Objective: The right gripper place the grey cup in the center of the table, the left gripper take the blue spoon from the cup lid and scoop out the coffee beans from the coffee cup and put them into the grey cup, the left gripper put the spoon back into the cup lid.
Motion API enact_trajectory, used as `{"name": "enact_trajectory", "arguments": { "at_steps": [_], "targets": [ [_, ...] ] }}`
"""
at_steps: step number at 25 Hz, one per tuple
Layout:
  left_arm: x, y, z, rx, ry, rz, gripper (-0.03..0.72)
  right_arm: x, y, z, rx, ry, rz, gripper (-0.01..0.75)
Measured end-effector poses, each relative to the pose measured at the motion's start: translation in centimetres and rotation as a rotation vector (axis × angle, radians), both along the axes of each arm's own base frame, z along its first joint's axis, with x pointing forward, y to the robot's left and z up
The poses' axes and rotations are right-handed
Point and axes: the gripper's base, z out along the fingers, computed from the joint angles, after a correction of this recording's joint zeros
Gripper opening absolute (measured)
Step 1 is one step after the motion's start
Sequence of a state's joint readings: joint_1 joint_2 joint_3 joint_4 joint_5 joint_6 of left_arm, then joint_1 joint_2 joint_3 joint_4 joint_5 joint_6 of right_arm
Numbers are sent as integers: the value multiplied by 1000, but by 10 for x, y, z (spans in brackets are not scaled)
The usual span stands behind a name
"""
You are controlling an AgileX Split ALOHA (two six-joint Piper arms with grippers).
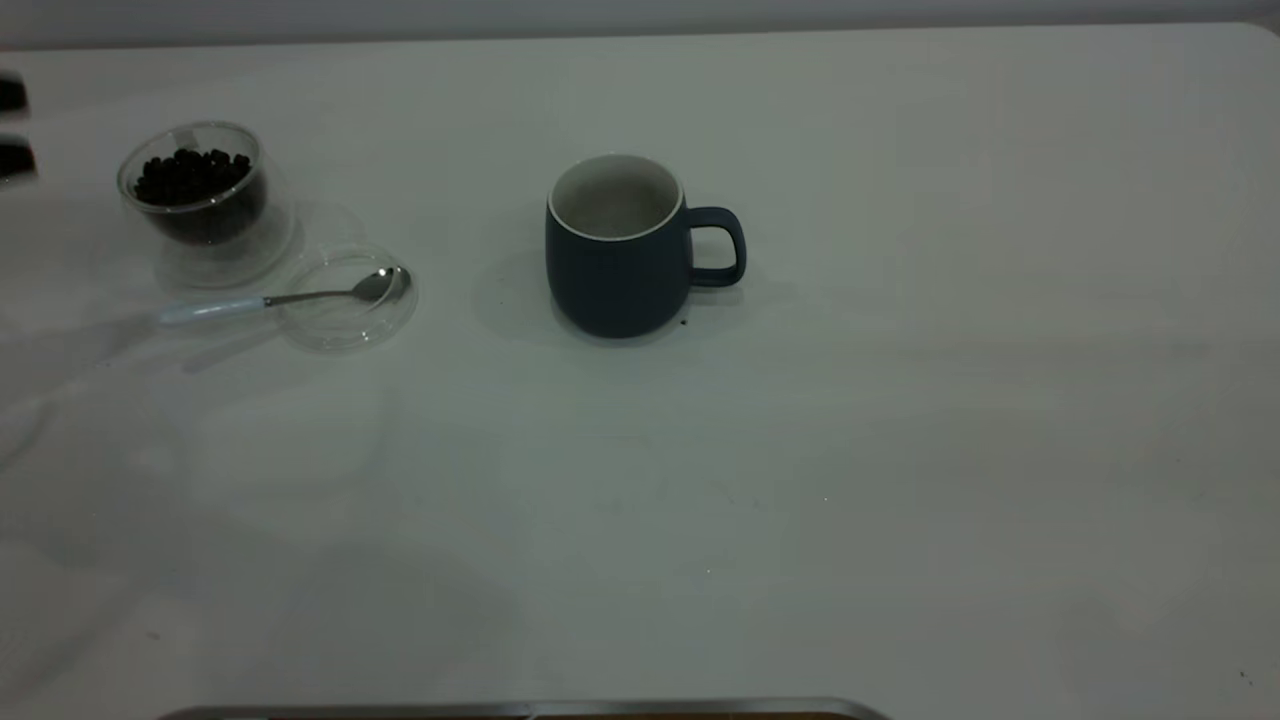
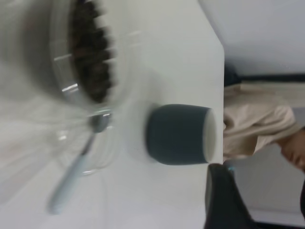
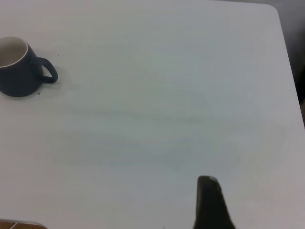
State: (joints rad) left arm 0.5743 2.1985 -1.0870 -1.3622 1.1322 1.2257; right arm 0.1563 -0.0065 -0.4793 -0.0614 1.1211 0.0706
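**Mug parked mid-table, spoon waiting in the lid**

The rounded dark blue-grey ceramic grey cup stands upright near the middle of the large white table, handle pointing toward the right side, whitish inside showing. Over at the left, the small clear double-walled glass coffee cup holds a heap of dark roasted coffee beans. Just beside it lies the shallow clear glass cup lid, and the blue spoon rests with its shiny metal bowl in the lid, pale handle sticking out over the rim.

The left gripper shows only as two dark tips with a gap between them at the far left edge, spread apart and gripping nothing. From the right wrist, the right gripper shows one dark finger only, well apart from the mug; it is open.
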Motion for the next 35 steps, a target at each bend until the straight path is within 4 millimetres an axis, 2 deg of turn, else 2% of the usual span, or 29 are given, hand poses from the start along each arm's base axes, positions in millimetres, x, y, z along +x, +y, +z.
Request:
{"name": "enact_trajectory", "arguments": {
  "at_steps": [5, 9, 12, 16, 20, 23, 30, 33, 35],
  "targets": [
    [-1, -23, 76, 198, -82, -95, 431, 0, 0, 0, 0, 0, 0, 503],
    [-12, -54, 121, 469, -63, -173, 431, 0, 0, 0, 0, 0, 0, 503],
    [-30, -78, 154, 657, -18, -213, 431, 0, 0, 0, 0, 0, 0, 503],
    [-62, -90, 186, 835, 122, -156, 431, 0, 0, 0, 0, 0, 0, 503],
    [-97, -99, 207, 957, 253, -147, 431, 0, 0, 0, 0, 0, 0, 503],
    [-124, -101, 224, 1005, 289, -135, 431, 0, 0, 0, 0, 0, 0, 503],
    [-171, -106, 259, 1041, 123, -16, 431, 0, 0, 0, 0, 0, 0, 503],
    [-198, -111, 257, 1029, 79, 7, 431, 0, 0, 0, 0, 0, 0, 503],
    [-214, -113, 245, 1026, 86, 2, 431, 0, 0, 0, 0, 0, 0, 503]
  ]
}}
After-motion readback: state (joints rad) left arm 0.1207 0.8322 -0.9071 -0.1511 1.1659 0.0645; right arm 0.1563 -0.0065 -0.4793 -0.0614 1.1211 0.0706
